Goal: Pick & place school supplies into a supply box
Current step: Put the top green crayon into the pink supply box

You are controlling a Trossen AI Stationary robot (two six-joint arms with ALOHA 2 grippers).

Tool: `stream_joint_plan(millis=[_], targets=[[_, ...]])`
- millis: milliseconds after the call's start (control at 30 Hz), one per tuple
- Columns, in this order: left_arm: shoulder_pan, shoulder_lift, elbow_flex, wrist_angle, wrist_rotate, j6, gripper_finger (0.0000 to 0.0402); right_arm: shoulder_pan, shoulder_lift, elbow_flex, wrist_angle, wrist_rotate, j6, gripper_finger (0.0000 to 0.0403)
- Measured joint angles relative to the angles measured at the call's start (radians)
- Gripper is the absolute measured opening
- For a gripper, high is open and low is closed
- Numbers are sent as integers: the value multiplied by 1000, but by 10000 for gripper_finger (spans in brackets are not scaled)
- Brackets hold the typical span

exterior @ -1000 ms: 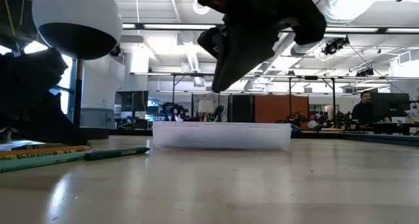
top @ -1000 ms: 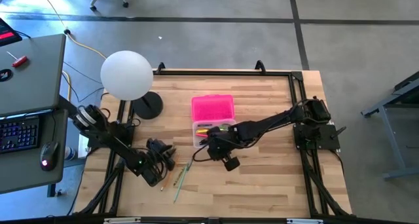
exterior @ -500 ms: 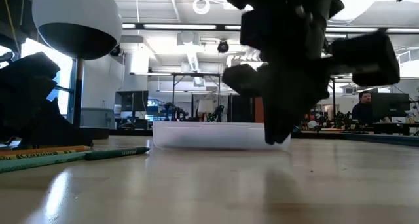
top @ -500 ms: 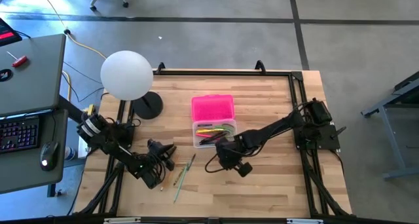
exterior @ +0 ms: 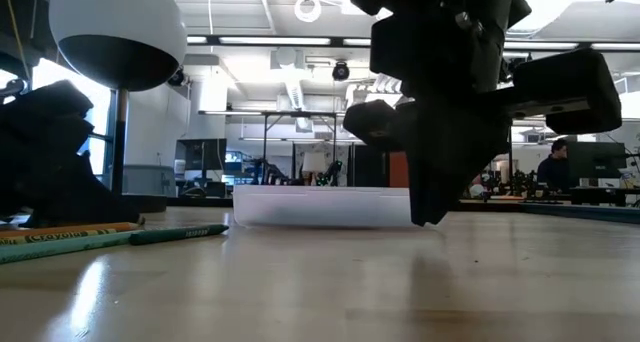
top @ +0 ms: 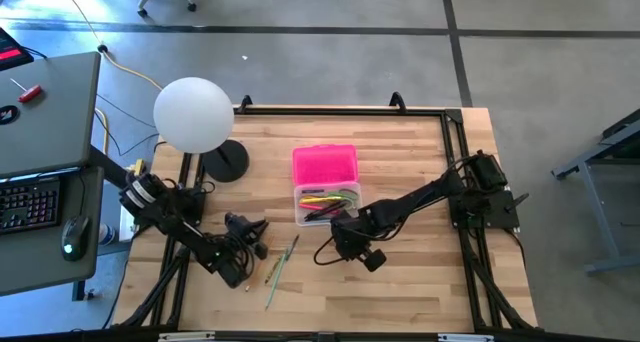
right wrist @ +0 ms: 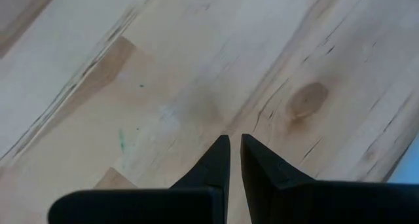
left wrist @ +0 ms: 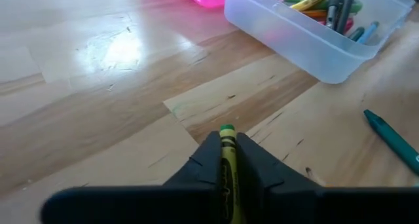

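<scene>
1. Left tool [left wrist: 227, 160] is gripping a yellow-green crayon [left wrist: 227, 143] between its fingers, low over the desk [top: 420, 152], on the side of the supply box [top: 326, 204] toward the white lamp's [top: 193, 113] edge of the desk.
2. Right tool [right wrist: 235, 152] is sitting just off the supply box's near long wall, fingers nearly closed on nothing, pointing down at bare wood.
3. We are seeing the supply box open, pens and crayons lying inside, with its pink lid [top: 324, 165] touching its far side; a few loose green and orange crayons [top: 279, 263] are lying between the box and the left tool.
4. We are judging the risks: the crayon is pinched near its tip, so it could pivot or slip on the carry; the right arm is crowding the box's near wall, so the two arms could clash; a bump could slide the light box.
5. We are reading "Crayola" on the orange crayon [exterior: 65, 231] in the low view; the writing on the held crayon is too blurred for us.
</scene>
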Motion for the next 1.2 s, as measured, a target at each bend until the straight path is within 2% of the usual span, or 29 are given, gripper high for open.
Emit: stream_joint_plan(millis=[133, 300, 667, 900, 1200], targets=[[13, 0, 18, -15, 10, -8, 112, 0, 0, 0, 2, 2, 0, 16], [28, -1, 20, -37, 23, 38, 120, 0, 0, 0, 2, 3, 0, 16], [30, 0, 20, -68, 45, 75, 94, 0, 0, 0, 1, 3, 0, 16], [30, 6, 20, -64, 37, 77, 40, 0, 0, 0, -5, 3, 0, 16], [62, -8, 103, -125, -11, 75, 37, 3, -27, 0, -44, -7, 44, 16]])
